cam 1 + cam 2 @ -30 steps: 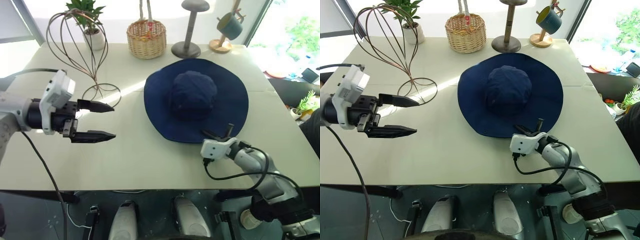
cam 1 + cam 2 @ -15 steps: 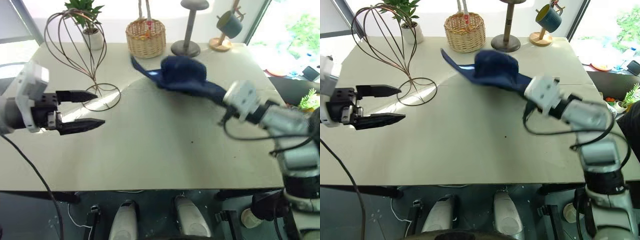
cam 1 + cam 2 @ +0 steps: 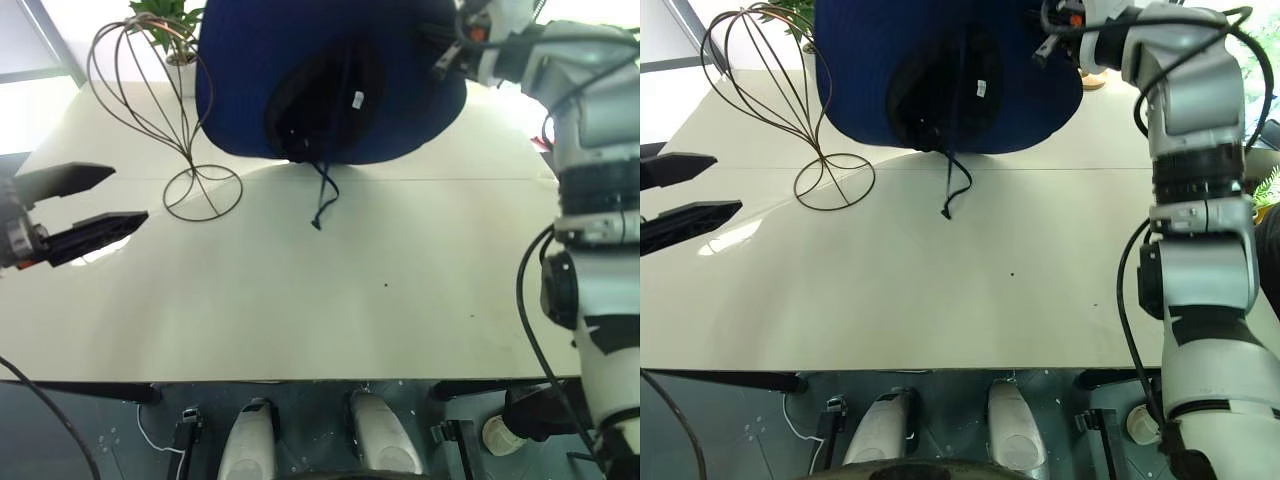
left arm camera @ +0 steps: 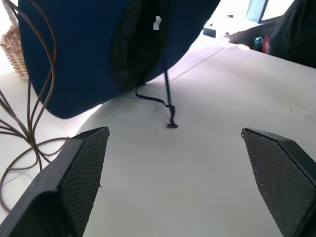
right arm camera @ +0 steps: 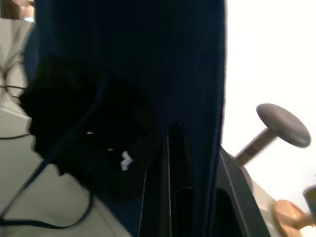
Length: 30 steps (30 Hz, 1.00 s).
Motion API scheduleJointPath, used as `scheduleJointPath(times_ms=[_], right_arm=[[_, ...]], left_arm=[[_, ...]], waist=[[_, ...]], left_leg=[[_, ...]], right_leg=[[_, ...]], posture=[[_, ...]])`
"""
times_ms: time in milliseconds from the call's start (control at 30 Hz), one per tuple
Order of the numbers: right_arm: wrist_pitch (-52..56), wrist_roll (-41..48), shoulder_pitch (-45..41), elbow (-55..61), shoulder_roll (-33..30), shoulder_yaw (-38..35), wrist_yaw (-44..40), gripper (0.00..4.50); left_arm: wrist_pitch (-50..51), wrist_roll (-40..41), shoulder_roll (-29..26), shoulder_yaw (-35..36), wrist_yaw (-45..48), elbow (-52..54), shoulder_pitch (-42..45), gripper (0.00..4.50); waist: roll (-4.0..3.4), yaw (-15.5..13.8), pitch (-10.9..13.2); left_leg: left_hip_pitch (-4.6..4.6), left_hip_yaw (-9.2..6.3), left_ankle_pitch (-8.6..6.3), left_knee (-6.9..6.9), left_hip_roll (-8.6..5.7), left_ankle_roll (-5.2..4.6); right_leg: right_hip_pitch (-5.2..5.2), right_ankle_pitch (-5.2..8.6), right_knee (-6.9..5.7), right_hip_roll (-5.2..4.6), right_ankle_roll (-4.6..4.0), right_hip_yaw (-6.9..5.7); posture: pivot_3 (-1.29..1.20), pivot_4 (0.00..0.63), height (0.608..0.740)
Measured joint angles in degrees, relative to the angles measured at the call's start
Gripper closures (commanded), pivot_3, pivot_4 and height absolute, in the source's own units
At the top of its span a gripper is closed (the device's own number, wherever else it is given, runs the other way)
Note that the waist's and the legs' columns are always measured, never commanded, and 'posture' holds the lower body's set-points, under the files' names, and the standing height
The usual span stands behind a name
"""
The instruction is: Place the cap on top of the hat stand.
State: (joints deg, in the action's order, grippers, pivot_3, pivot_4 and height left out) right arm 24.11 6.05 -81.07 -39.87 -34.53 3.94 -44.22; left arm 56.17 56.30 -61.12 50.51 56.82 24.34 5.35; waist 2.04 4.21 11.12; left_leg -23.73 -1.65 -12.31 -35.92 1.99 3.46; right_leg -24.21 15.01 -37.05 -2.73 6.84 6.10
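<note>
The navy cap (image 3: 330,80) hangs high over the back of the table with its dark inside turned toward me. Its thin chin cord (image 3: 322,200) dangles down to just above the tabletop. My right gripper (image 3: 440,45) is raised at the cap's right side and shut on the brim; the right wrist view shows the brim (image 5: 197,98) pinched between its fingers (image 5: 170,192). The brown wire hat stand (image 3: 185,150) stands at the back left, beside and partly in front of the cap's left brim. My left gripper (image 3: 130,193) stands open at the left edge, level and empty, short of the stand's ring base.
A potted plant (image 3: 165,15) sits behind the hat stand. The grey pedestal post (image 5: 279,121) and a wooden base (image 5: 289,212) stand behind the cap. A wicker basket (image 4: 12,49) is at the back. The pale table (image 3: 300,300) stretches toward me.
My right arm has swung the cap up off the table and raised it high, so its underside now faces me. My left gripper has drawn back to the left.
</note>
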Motion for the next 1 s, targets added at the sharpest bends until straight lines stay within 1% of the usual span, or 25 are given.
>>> scheduleJointPath(times_ms=[100, 167, 333, 433, 533, 667, 800, 900, 1000], right_arm=[[-4.5, -1.3, -4.9, -10.1, 0.8, -0.3, 0.5, 4.48], [-8.2, -2.5, -8.5, -15.9, 2.3, -0.3, 0.8, 4.48], [-14.4, -4.8, -15.5, -25.9, 4.8, -0.4, 4.0, 4.48], [-17.9, -5.9, -18.8, -29.7, 7.1, -0.9, 6.1, 4.48], [-20.0, -8.1, -21.7, -32.1, 9.3, -0.5, 7.9, 4.48], [-19.1, -9.2, -23.7, -35.0, 8.2, -1.5, 10.9, 4.48], [-18.4, -8.9, -23.7, -36.5, 7.1, -4.3, 10.9, 4.48], [-18.4, -8.4, -23.7, -36.5, 9.5, -5.6, 10.6, 4.48], [-18.3, -7.7, -23.7, -36.5, 12.8, -7.0, 11.2, 4.48]], left_arm=[[1.0, 0.8, 0.8, 2.7, -0.9, 1.5, -3.1, 0.0], [1.0, 1.0, 1.6, 5.0, -1.3, 1.7, -5.2, 0.0], [0.9, 1.7, 1.9, 7.7, -2.6, 1.7, -7.0, 0.0], [0.8, 1.8, 2.2, 9.2, -3.2, 1.6, -8.1, 0.0], [0.6, 1.8, 2.6, 10.0, -3.6, 1.6, -9.0, 0.0], [0.5, 1.8, 2.8, 12.2, -3.9, 1.6, -10.2, 0.0], [-0.1, 1.9, 3.0, 13.2, -4.4, 1.6, -10.7, 0.0], [-0.7, 2.1, 3.1, 12.9, -5.0, 1.6, -10.1, 0.0], [-1.4, 3.0, 3.1, 11.0, -5.7, 1.7, -9.5, 0.0]], waist=[[-0.13, 0.3, 0.1], [-0.31, 1.0, 0.2], [-0.39, 2.1, 0.2], [-0.4, 3.0, 0.2], [-0.43, 3.3, 0.3], [-0.42, 2.9, 0.3], [-0.44, 3.1, 0.3], [-0.46, 4.0, 0.3], [-0.48, 4.7, 0.3]], left_leg=[[-0.33, -0.01, 0.0, 0.01, 0.02, 0.0], [-0.34, -0.01, 0.0, 0.04, 0.02, 0.0], [-0.34, -0.03, 0.0, 0.06, 0.01, 0.0], [-0.34, -0.04, 0.0, 0.06, 0.01, 0.0], [-0.34, -0.07, 0.0, 0.12, 0.01, 0.0], [-0.37, -0.1, 0.0, 0.21, -0.02, 0.0], [-0.39, -0.09, 0.0, 0.2, -0.03, 0.0], [-0.26, -0.1, 0.0, 0.26, 0.0, 0.0], [-0.23, -0.15, 0.01, 0.28, 0.01, 0.0]], right_leg=[[-0.39, -0.04, -0.09, 0.04, 0.05, 0.01], [-0.42, -0.05, -0.12, 0.05, 0.07, 0.0], [-0.42, -0.05, -0.14, 0.05, 0.07, 0.0], [-0.42, -0.05, -0.15, 0.06, 0.07, 0.0], [-0.45, -0.12, -0.17, 0.07, 0.2, -0.01], [-0.45, -0.04, -0.11, 0.04, 0.07, -0.02], [-0.45, -0.04, -0.09, 0.03, 0.06, -0.02], [-0.46, -0.12, -0.23, 0.08, 0.2, -0.02], [-0.46, -0.13, -0.31, 0.12, 0.23, -0.02]], posture=[[0.0, 0.15, 0.74], [0.0, 0.15, 0.74], [0.0, 0.15, 0.74], [0.0, 0.15, 0.74], [0.0, 0.15, 0.74], [0.0, 0.15, 0.74], [0.0, 0.15, 0.74], [0.0, 0.15, 0.74], [0.0, 0.15, 0.74]])
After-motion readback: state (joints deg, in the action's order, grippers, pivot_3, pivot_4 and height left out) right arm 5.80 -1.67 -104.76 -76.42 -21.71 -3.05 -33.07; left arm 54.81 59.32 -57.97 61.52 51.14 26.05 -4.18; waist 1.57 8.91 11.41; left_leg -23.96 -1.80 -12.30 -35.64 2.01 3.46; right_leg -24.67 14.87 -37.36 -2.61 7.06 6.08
